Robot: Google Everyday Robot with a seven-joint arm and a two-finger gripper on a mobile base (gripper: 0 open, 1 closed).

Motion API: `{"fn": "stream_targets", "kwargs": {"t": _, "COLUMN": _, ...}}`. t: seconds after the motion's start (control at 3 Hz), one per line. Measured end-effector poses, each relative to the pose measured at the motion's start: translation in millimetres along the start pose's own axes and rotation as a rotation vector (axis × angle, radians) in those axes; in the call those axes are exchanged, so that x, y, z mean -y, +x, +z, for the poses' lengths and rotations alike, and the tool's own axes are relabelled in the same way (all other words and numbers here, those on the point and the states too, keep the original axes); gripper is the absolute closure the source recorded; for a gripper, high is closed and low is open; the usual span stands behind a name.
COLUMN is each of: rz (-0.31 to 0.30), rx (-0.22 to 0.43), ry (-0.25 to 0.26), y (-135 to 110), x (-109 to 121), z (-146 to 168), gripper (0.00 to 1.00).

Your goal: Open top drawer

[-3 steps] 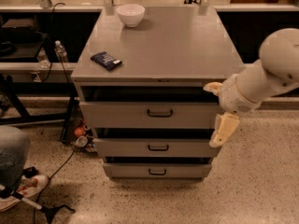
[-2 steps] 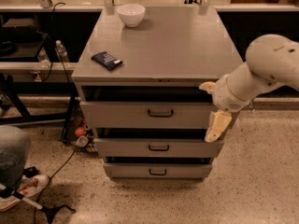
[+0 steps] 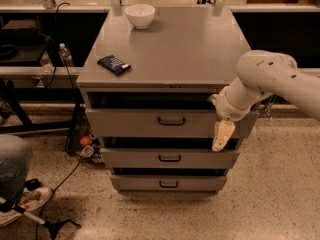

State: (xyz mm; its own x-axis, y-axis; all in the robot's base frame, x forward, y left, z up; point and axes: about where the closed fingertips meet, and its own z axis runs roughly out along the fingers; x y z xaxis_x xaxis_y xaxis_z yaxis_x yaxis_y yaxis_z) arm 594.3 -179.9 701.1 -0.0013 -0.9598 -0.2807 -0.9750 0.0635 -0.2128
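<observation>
The top drawer [image 3: 130, 122] is a wide grey metal front just under the cabinet top, with a small dark pull handle [image 3: 171, 120] at its centre. It stands a little out from the cabinet, with a dark gap above it. My gripper [image 3: 222, 135] hangs from the white arm in front of the drawer's right end, to the right of the handle and apart from it. One pale finger [image 3: 221, 135] points down past the drawer's lower edge.
Two shallower grey drawers [image 3: 169, 158] [image 3: 168, 183] sit below. On the cabinet top [image 3: 200, 49] are a white bowl [image 3: 139, 15] and a dark packet [image 3: 114, 64]. A person's leg and shoe [image 3: 20, 184] are at the lower left, cables and bottles by the cabinet's left side.
My arm and gripper have moved left along the drawer front, closer to the handle. The drawers have not moved.
</observation>
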Motion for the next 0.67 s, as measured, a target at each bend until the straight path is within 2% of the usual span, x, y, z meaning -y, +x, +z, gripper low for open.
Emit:
{"fn": "stream_targets", "kwargs": {"t": 0.33, "rz": 0.015, "rx": -0.035, "ry": -0.021, "y": 7.0, "x": 5.5, "z": 29.9, "gripper": 0.02}}
{"fn": "stream_targets", "kwargs": {"t": 0.67, "rz": 0.032, "rx": -0.042, "ry": -0.035, "y": 16.0, "x": 3.3, "z": 47.5, "gripper": 0.32}}
